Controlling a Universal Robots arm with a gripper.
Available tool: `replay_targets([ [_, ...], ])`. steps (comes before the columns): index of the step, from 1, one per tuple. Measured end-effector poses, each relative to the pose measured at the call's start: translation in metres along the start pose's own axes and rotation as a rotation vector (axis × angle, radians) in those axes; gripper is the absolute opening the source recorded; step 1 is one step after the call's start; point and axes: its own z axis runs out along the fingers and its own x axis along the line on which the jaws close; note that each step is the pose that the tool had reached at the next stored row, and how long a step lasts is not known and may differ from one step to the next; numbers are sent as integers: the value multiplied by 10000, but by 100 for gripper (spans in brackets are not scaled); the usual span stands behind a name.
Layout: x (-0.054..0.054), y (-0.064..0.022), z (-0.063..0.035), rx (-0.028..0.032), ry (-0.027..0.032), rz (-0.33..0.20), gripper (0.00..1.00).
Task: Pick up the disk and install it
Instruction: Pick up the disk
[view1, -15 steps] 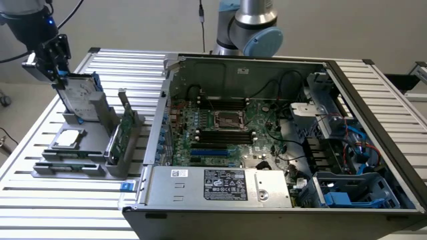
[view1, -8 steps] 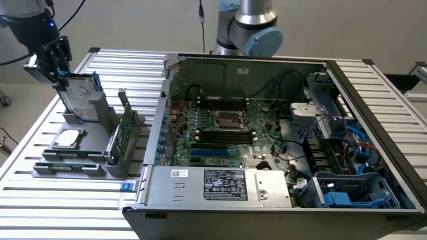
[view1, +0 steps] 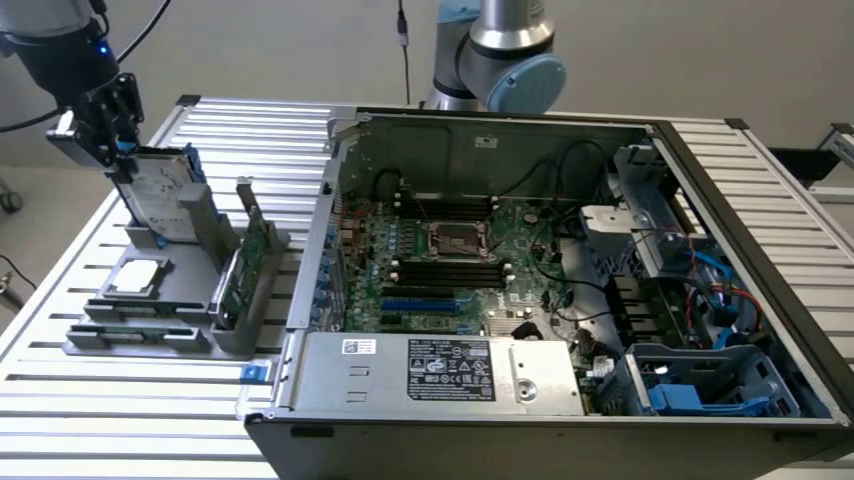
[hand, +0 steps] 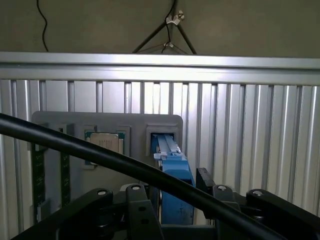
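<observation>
— Gripper (view1: 118, 150), where is it?
— Far on the exterior view's left, jaws apart, at the top of the disk (view1: 158, 195).
— And the disk?
— Standing up in the grey holder (view1: 147, 338) on the table (view1: 80, 400), well apart from the open computer (view1: 481, 145) on the right.

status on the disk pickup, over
gripper open, at top edge of disk. disk upright in grey holder, not lifted. nothing blocking.

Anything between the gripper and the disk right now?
Nothing visible. The open gripper sits right above the disk, which stands on edge in the grey holder at the exterior view's left; its blue edge lies between the fingers. The black cable in the wrist view runs near the camera.
</observation>
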Motion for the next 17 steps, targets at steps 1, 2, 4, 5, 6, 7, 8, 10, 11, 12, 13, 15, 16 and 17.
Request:
replay_targets([
  [1, 0, 1, 1, 2, 0, 1, 49],
  [2, 1, 0, 2, 5, 0, 1, 49],
  [4, 4, 1, 6, 14, 0, 0, 49],
  [5, 4, 1, 8, 18, 1, 0, 49],
  [6, 5, 1, 11, 24, 1, 0, 49],
  [7, 5, 1, 14, 31, 1, 0, 49],
  [8, 6, 1, 18, 38, 1, 0, 49],
  [10, 6, 0, 26, 51, 1, 0, 46],
  [11, 7, 0, 30, 58, 1, -1, 39],
  [12, 7, 0, 34, 64, 1, -1, 39],
  [13, 7, 0, 37, 70, 1, -1, 39],
  [15, 8, 1, 42, 80, 1, -2, 39],
  [16, 7, 2, 44, 86, 1, -2, 39],
  [17, 7, 3, 45, 89, 1, -1, 39],
])
